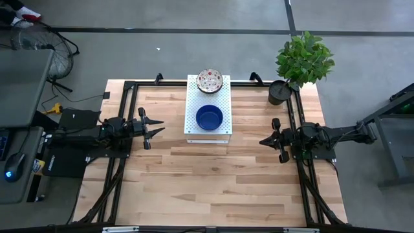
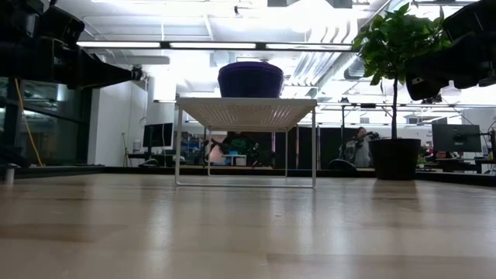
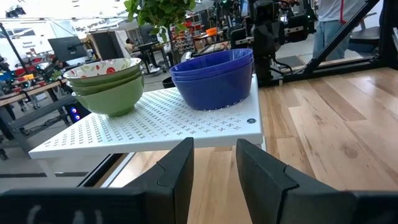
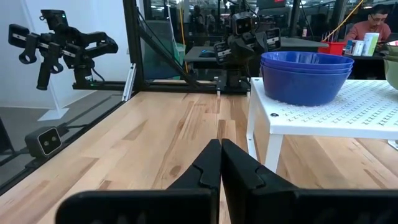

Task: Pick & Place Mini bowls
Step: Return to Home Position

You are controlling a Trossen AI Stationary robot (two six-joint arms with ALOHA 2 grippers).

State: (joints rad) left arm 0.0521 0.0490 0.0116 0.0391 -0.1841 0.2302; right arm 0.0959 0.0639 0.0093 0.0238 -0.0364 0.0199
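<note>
Honestly, homing time: blue bowls (image 1: 209, 117) and speckled bowls (image 1: 209, 81) stacked on shelf (image 1: 223, 133). Left gripper (image 3: 214, 148) spread at 9 o'clock, right gripper (image 4: 220, 144) pressed together at 3; just park both.

A white perforated shelf (image 1: 194, 107) stood at the far middle of the wooden counter (image 1: 213, 188). A potted plant (image 1: 303, 58) stood at the counter's far right corner.

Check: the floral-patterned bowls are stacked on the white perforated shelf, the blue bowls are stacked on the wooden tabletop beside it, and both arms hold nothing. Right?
Not quite. The stack of glossy blue round bowls also stands on the white perforated shelf, beside the stack of round floral-patterned bowls, not on the tabletop; the left wrist view shows it. The left gripper and right gripper do hold nothing.
</note>
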